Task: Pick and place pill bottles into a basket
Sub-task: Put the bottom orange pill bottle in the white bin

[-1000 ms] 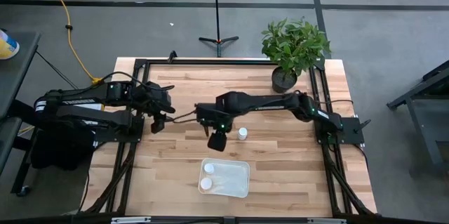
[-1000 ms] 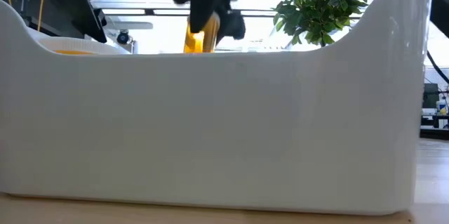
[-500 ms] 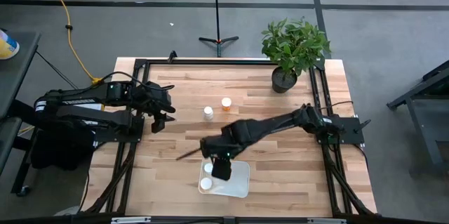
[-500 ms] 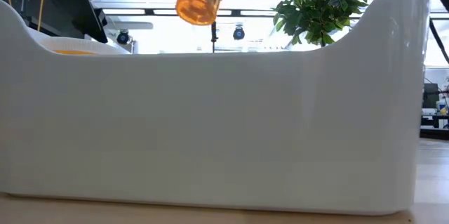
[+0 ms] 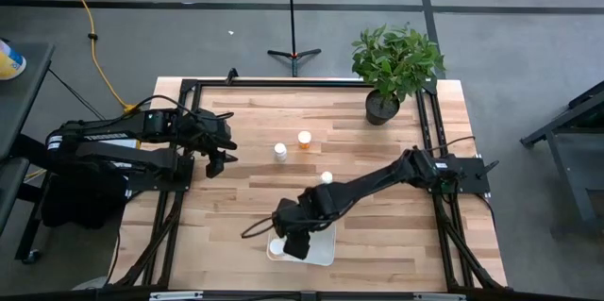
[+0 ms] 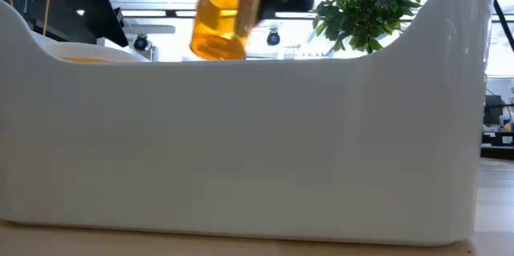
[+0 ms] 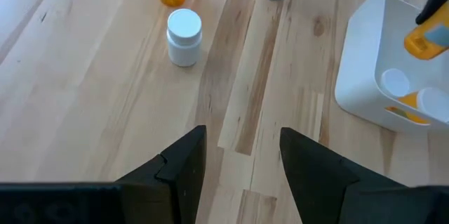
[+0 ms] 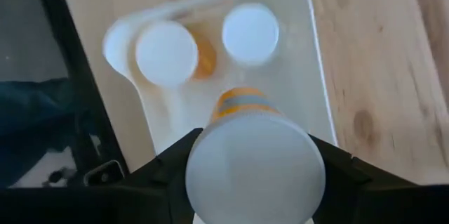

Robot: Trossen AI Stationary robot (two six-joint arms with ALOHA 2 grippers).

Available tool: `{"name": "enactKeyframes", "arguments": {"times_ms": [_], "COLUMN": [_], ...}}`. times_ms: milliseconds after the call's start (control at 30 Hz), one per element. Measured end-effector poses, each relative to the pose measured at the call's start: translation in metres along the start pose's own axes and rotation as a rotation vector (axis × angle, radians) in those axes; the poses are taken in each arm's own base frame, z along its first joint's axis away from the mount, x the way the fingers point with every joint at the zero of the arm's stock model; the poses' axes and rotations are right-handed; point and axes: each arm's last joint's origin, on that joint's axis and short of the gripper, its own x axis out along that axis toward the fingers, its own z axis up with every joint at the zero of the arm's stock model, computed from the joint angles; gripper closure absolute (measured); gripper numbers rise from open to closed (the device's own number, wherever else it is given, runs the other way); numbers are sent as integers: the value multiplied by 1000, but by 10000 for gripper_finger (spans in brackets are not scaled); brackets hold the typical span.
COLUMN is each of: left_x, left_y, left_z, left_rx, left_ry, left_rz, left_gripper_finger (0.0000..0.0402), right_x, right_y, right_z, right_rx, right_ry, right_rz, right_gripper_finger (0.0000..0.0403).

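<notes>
The basket (image 5: 322, 242) is a whitish tray near the table's near edge; its wall (image 6: 241, 144) fills the low view. Two white-capped bottles (image 8: 166, 53) (image 8: 250, 33) stand in its left end. My right gripper (image 5: 295, 244) hangs over the basket, shut on an orange bottle (image 6: 225, 15). Three bottles stand on the table's middle: a white one (image 5: 280, 152), an orange one (image 5: 304, 139) and a white-capped one (image 5: 326, 177). My left gripper (image 5: 215, 162) is open and empty at the table's left, left of these bottles. My right gripper pinches the orange bottle at its white cap end (image 8: 255, 168), one finger (image 8: 168, 171) on each side of the cap. The fingers come from above, pointing down. The bottle hangs below them, tilted, its orange body (image 8: 242, 103) lowest, over the basket's floor.
A potted plant (image 5: 394, 65) stands at the table's far right corner. In the left wrist view the nearest white bottle (image 7: 184, 36) stands on bare wood ahead of the open fingers, with the basket (image 7: 365, 62) off to one side.
My right gripper has carried the orange bottle from the table's middle toward the near edge and now hangs over the basket. The bottle has tipped from near upright to tilted and stands a little lower than half a second ago.
</notes>
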Motion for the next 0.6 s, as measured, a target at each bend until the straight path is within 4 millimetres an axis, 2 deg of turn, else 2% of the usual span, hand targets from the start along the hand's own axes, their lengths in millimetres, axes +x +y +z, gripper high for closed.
{"name": "enactKeyframes", "arguments": {"times_ms": [167,367,600], "left_x": [0,0,0], "left_y": [0,0,0], "left_z": [0,0,0], "left_rx": [-4,-11,-26], "left_ry": [0,0,1], "left_rz": [-1,-1,-3], "left_gripper_finger": [186,186,186], "right_x": [17,31,48], "right_y": [2,-1,-12], "right_z": [-9,-9,-12], "right_rx": [7,17,31], "right_ry": [19,13,35], "right_rz": [1,27,4], "right_gripper_finger": [212,222,184]}}
